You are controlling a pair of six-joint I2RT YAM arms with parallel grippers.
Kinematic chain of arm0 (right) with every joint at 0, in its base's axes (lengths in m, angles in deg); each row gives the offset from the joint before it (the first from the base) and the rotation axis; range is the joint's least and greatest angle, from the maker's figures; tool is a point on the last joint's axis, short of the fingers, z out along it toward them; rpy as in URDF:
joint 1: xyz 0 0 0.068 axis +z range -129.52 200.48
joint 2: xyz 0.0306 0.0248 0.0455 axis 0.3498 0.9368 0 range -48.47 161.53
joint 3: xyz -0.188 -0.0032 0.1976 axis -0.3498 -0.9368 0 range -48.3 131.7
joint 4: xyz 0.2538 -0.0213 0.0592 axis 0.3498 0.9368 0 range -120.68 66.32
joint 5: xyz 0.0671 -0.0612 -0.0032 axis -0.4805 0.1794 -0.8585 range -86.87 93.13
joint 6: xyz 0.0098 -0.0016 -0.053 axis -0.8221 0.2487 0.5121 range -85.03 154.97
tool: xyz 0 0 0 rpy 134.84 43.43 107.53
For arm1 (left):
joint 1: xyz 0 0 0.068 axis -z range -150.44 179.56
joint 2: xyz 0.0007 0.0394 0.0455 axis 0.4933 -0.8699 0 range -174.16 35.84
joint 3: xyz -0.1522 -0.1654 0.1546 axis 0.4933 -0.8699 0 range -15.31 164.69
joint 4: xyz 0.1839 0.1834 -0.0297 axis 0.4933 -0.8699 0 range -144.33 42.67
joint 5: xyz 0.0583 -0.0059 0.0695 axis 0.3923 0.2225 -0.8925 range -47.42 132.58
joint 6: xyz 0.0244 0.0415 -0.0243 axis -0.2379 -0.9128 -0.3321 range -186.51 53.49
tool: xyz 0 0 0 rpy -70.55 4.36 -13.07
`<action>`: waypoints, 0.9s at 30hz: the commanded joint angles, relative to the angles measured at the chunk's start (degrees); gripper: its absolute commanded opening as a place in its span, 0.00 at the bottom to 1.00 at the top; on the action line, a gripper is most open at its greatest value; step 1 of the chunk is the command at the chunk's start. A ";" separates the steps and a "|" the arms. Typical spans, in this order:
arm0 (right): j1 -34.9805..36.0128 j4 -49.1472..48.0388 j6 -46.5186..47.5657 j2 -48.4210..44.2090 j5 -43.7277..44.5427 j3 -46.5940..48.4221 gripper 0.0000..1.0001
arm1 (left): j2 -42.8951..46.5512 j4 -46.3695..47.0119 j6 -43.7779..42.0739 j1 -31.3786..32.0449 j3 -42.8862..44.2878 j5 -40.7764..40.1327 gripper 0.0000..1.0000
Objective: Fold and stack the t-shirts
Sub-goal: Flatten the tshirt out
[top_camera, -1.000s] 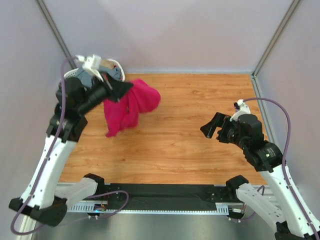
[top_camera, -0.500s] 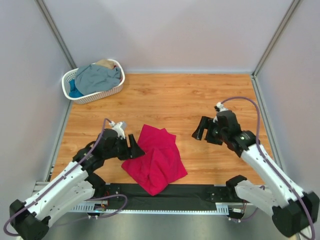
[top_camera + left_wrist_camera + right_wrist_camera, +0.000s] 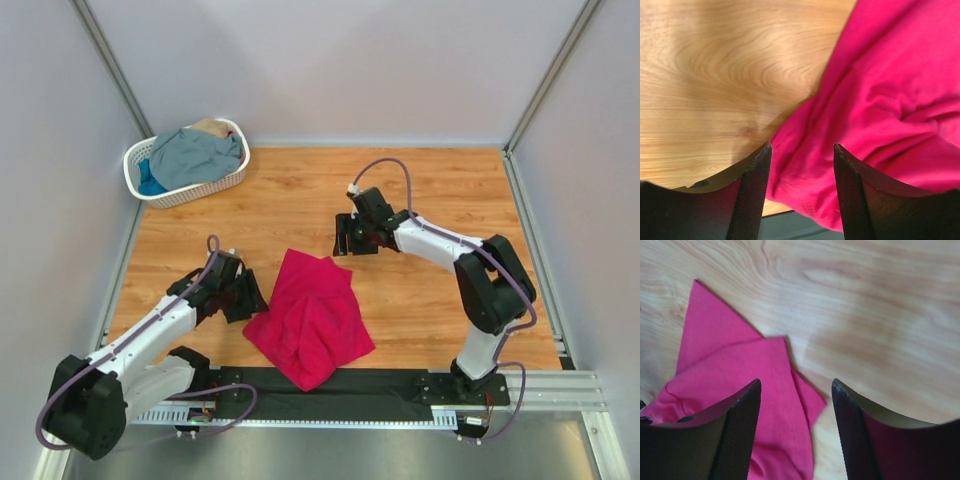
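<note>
Top view: crimson t-shirt [image 3: 310, 318] lies crumpled on the table [image 3: 420, 190], near its front; step, likely: spreading it flat
Left wrist: left gripper [image 3: 802, 150] wide, over the shirt's edge; next: pinch there
Right wrist: right gripper [image 3: 796, 385] wide above the far corner; next: lower, grip

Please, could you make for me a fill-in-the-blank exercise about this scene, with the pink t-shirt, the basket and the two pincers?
1. The crimson-pink t-shirt lies crumpled on the wooden ____.
2. The white basket stands in the far ____ corner.
3. The t-shirt on top inside it is grey-____.
4. The left pincer and the right pincer are both ____.

Missing words: table; left; blue; open.
</note>
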 commanded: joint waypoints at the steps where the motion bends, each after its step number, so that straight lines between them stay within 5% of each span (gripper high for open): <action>1: 0.69 -5.15 4.55 5.01 -3.28 5.48 0.60 | -0.57 2.07 1.29 -0.19 -1.59 -0.61 0.60; 10: 4.82 -5.32 6.05 13.46 0.40 8.49 0.44 | -4.87 12.09 1.30 -0.19 -5.55 4.57 0.48; 13: 4.91 -5.58 5.09 13.73 1.72 8.14 0.33 | -7.16 13.59 0.85 -0.19 -4.68 6.07 0.29; 14: 4.91 -5.67 5.00 13.38 1.99 8.05 0.29 | -7.42 13.94 0.77 -0.19 -4.41 6.50 0.13; 15: 4.91 -5.50 5.17 13.12 2.07 8.05 0.22 | -7.60 14.29 0.77 -0.19 -4.23 6.68 0.05; 16: 4.91 -4.98 5.44 12.94 2.77 8.75 0.05 | -7.60 14.90 0.77 -0.19 -3.45 6.86 0.00; 20: 4.65 1.59 6.84 9.26 13.11 11.21 0.00 | -7.60 11.85 -1.33 -0.19 2.60 3.89 0.00; 27: 3.68 18.57 8.51 -6.37 38.52 20.09 0.00 | -8.04 -6.33 -9.25 -0.19 27.64 -9.74 0.00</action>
